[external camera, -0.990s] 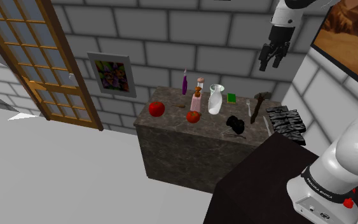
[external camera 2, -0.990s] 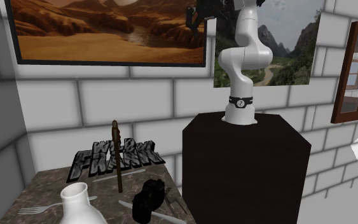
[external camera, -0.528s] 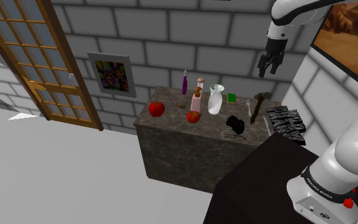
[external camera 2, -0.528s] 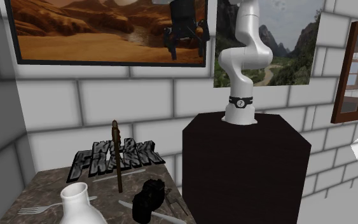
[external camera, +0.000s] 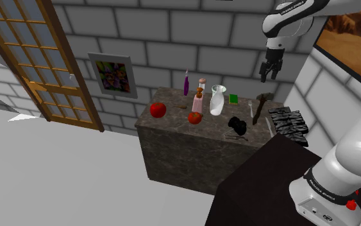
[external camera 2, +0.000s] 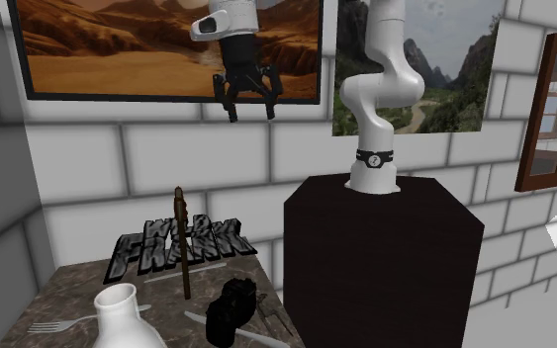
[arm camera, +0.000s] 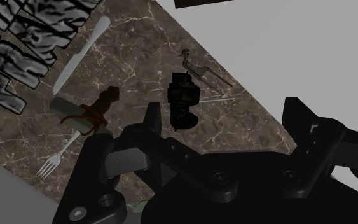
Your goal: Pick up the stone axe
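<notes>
The stone axe [external camera: 260, 106] stands upright near the far right corner of the marble table [external camera: 172, 131], grey head up and dark handle down. In the second exterior view the axe [external camera 2: 181, 239] stands in front of the grey letter block. The wrist view shows the axe [arm camera: 89, 109] on the marble below the hand, off to one side of the fingers. My gripper [external camera: 269, 77] hangs high above the axe, pointing down, fingers apart and holding nothing. It is open too in the second exterior view [external camera 2: 251, 114] and the wrist view [arm camera: 225, 127].
Beside the axe lie a fork [arm camera: 56, 156], a knife [arm camera: 79, 54], a black lump [external camera: 237, 125] and the grey letter block [external camera: 289, 125]. A white vase [external camera: 218, 101], pink bottle [external camera: 198, 101], purple bottle [external camera: 186, 83] and two red fruits [external camera: 158, 110] stand further left. The dark stand [external camera: 262, 183] adjoins the table.
The gripper has come down from near the ceiling and swung out over the table's axe corner, moving left in the second exterior view. It stays open. Nothing on the table moved.
</notes>
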